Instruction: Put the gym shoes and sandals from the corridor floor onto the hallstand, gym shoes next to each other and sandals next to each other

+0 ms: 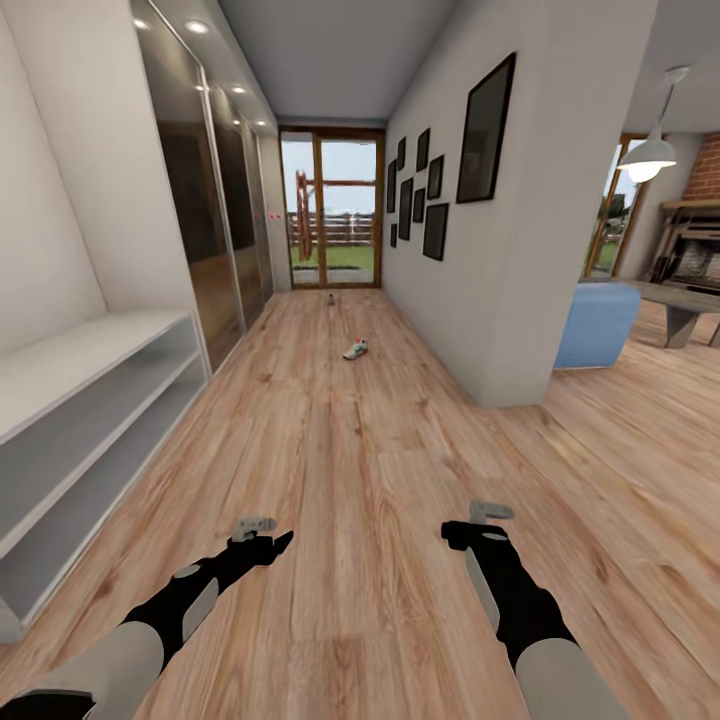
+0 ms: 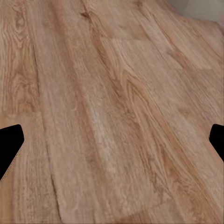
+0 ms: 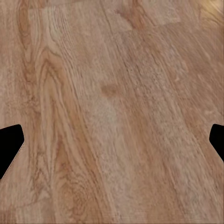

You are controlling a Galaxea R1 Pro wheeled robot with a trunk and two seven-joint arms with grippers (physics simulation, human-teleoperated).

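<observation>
One gym shoe (image 1: 355, 349), cream-white with a red mark, lies on the corridor floor (image 1: 340, 470) far ahead of me, about midway down the corridor. A smaller dark thing (image 1: 331, 299) lies farther on near the glass door, too small to name. The sandals are out of view; the hallstand is in view on the left. My left gripper (image 1: 262, 535) and right gripper (image 1: 480, 525) hang low over bare planks near me, well short of the shoe. In both wrist views the fingertips (image 2: 9, 140) (image 3: 9, 142) sit wide apart with only floor (image 2: 112, 112) (image 3: 112, 112) between them.
The plain low white hallstand (image 1: 90, 400) with two open shelf levels runs along the left wall. Behind it stand glossy wardrobe doors (image 1: 215, 230). A wall corner (image 1: 500, 300) with framed pictures bounds the right side. Beyond it are a blue seat (image 1: 598, 325) and a table.
</observation>
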